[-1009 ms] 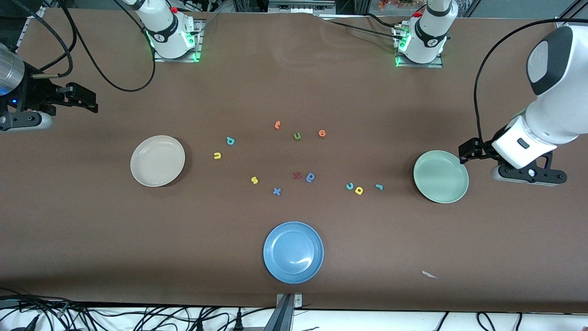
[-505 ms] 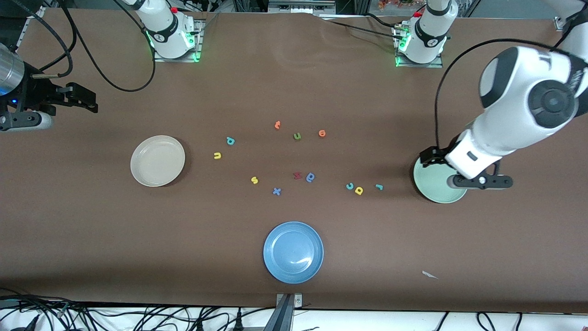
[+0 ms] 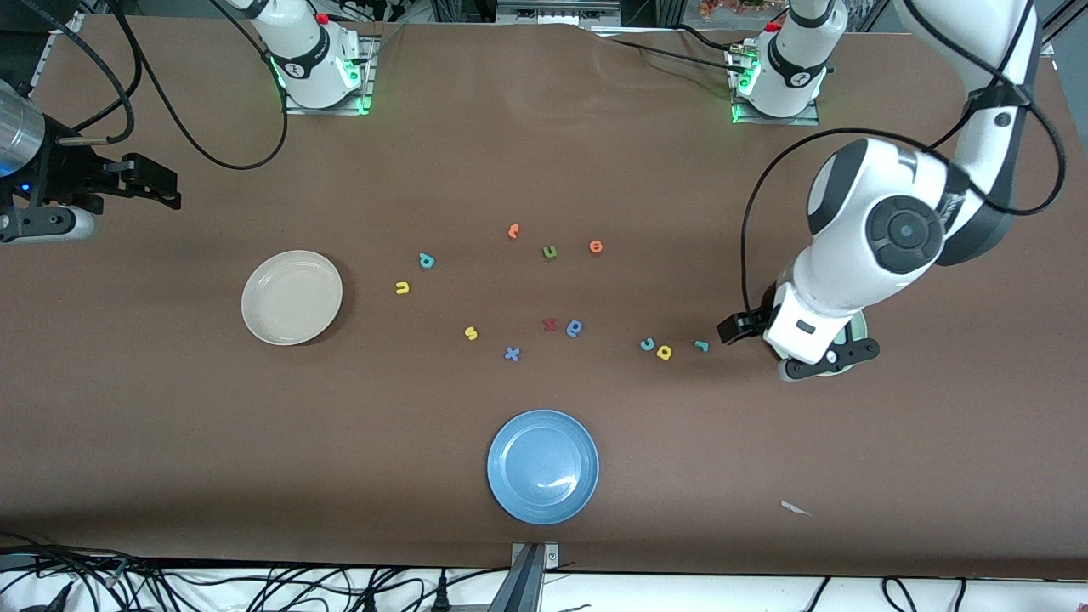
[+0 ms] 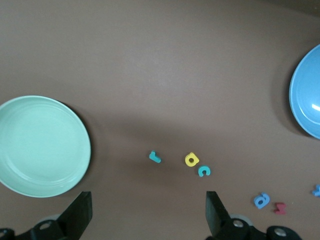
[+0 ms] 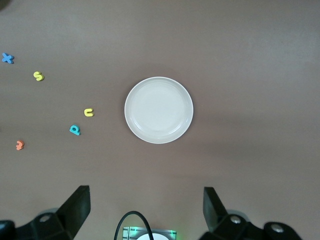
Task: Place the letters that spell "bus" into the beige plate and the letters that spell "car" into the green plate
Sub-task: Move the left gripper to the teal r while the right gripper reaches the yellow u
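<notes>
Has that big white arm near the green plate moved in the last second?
Yes. The left gripper has swung in over the green plate toward the teal "r", and now covers most of the plate; the letters have stayed put.

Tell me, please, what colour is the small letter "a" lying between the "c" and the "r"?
The letter "a" is yellow; the left wrist view shows it best.
</notes>
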Robot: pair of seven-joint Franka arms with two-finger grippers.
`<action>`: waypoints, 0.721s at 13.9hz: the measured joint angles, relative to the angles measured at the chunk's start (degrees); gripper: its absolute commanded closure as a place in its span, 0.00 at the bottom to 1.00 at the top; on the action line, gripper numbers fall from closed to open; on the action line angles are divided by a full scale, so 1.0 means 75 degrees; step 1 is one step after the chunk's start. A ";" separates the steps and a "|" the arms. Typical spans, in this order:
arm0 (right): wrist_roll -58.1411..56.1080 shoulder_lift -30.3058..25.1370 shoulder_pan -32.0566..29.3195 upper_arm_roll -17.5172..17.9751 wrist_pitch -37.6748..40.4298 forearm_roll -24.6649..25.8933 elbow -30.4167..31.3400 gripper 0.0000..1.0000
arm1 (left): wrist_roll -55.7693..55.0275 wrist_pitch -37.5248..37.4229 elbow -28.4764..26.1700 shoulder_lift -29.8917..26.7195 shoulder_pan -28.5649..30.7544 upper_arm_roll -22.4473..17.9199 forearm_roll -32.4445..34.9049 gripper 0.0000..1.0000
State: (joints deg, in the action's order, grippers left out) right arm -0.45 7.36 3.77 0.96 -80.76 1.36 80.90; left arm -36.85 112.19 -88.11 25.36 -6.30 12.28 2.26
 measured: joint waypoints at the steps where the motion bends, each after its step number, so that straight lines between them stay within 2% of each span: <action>1: 0.0006 0.0000 0.0000 0.0000 -0.0003 0.0000 0.0000 0.00 | -0.0180 0.0092 -0.0001 0.0106 0.0008 -0.0009 -0.0033 0.00; 3: 0.0014 0.0000 0.0002 0.0001 -0.0008 -0.0001 -0.0002 0.00 | -0.0403 0.0309 -0.0023 0.0303 0.0052 -0.0056 -0.0370 0.01; 6: 0.0029 0.0000 0.0000 -0.0001 -0.0063 -0.0001 -0.0008 0.00 | -0.0878 0.0370 -0.0086 0.0737 0.0072 -0.0082 -0.0480 0.09; 10: 0.0029 0.0184 0.0013 0.0013 -0.0342 0.0003 -0.0008 0.00 | -0.1575 0.0847 -0.0328 0.1229 0.0070 -0.0075 -0.0481 0.09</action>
State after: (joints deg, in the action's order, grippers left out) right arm -0.24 8.74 3.87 1.06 -83.32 1.38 80.84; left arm -48.66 118.55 -90.57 34.57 -5.77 11.72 -1.35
